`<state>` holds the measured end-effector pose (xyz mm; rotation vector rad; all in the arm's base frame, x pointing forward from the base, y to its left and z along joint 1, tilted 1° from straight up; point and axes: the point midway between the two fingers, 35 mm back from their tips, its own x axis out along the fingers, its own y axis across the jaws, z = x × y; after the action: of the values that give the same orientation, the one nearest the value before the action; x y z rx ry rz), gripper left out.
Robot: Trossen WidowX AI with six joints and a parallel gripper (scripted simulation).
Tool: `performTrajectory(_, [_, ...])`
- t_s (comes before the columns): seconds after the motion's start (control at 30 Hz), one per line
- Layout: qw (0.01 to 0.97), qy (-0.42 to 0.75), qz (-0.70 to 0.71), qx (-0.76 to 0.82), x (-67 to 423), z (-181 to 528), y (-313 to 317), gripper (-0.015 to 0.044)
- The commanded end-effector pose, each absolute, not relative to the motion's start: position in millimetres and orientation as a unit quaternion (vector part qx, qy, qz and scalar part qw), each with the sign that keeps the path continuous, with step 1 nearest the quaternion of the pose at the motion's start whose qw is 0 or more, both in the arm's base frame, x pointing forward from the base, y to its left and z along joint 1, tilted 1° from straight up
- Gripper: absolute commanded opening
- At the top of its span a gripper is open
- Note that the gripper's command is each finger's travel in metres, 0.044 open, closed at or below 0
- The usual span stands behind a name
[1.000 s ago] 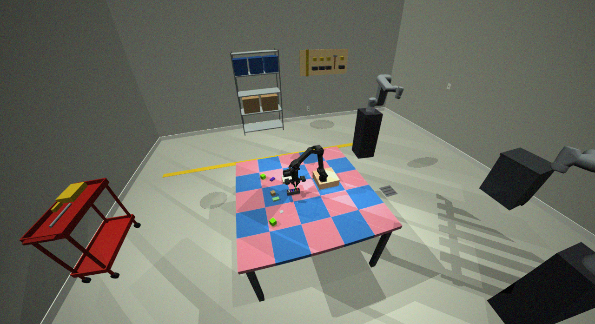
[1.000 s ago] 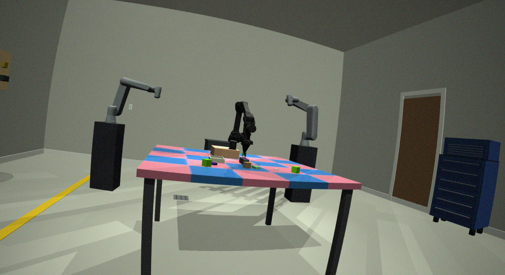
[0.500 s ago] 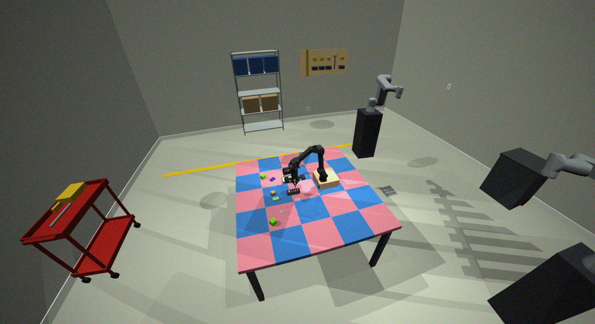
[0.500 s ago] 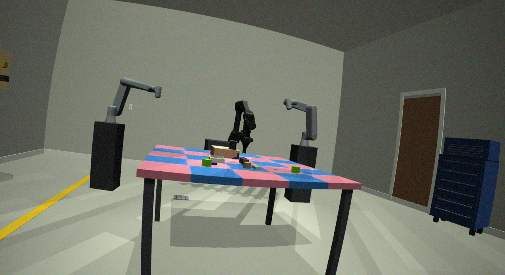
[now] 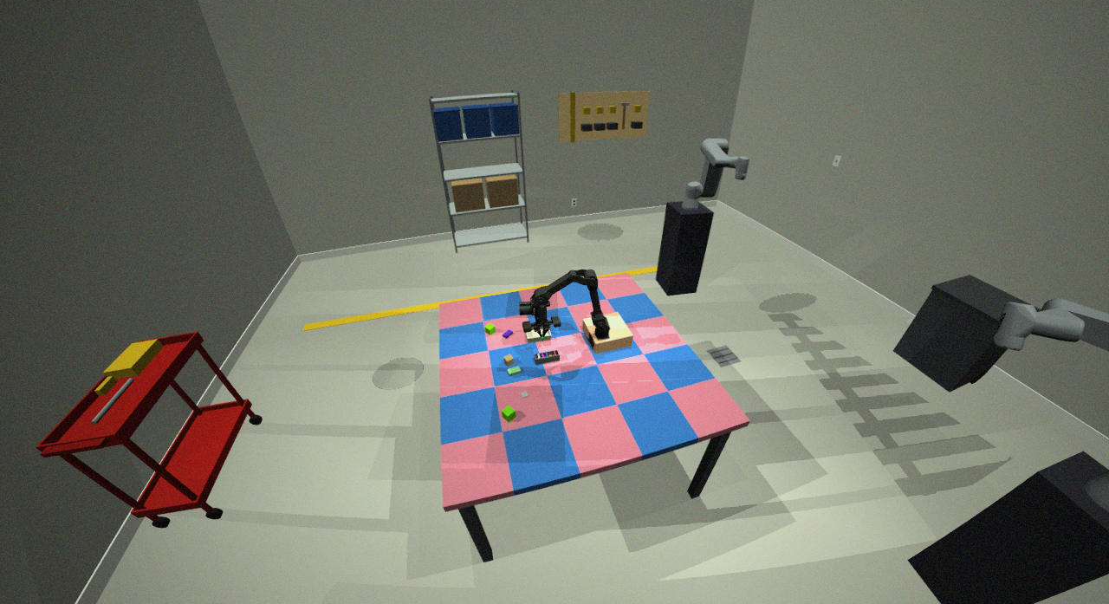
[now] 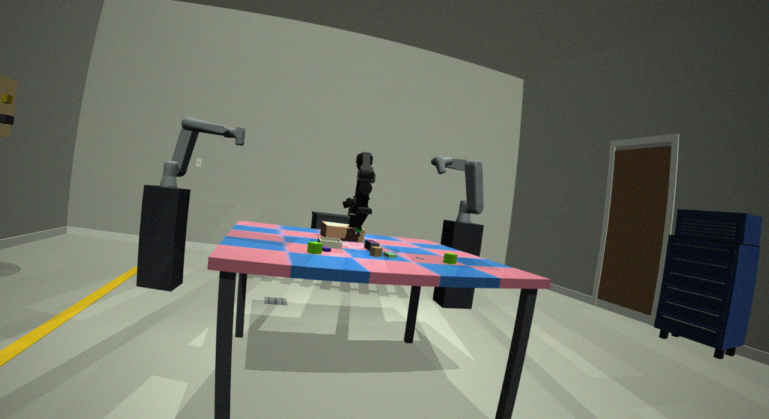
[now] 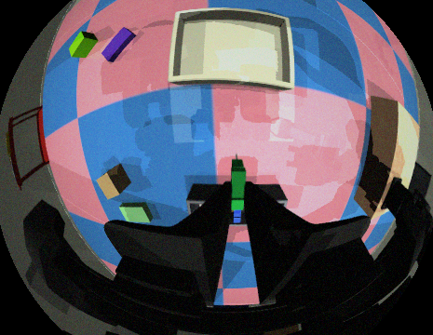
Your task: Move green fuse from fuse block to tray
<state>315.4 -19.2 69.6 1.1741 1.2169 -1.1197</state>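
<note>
Overhead, the gripper [image 7: 237, 236] was clenched on the green fuse [image 7: 238, 182], which stood upright between the dark fingers, lifted clear of the checkered table [image 7: 290, 130]. Relative to the cream tray [image 7: 231, 77], the fuse hung short of its near rim; the fuse block [image 5: 547, 357] sat farther from the tray, mostly hidden behind the fingers in the wrist view.
</note>
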Motion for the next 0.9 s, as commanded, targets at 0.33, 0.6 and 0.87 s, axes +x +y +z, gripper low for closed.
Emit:
performTrajectory(0.33, [0.530, 0.510, -0.469, 0.489, 328, 69, -102, 0.0000])
performTrajectory(0.6, [0.530, 0.510, -0.470, 0.488, 325, 68, -148, 0.0000])
performTrajectory(0.87, [0.530, 0.510, -0.470, 0.488, 325, 62, -149, 0.0000])
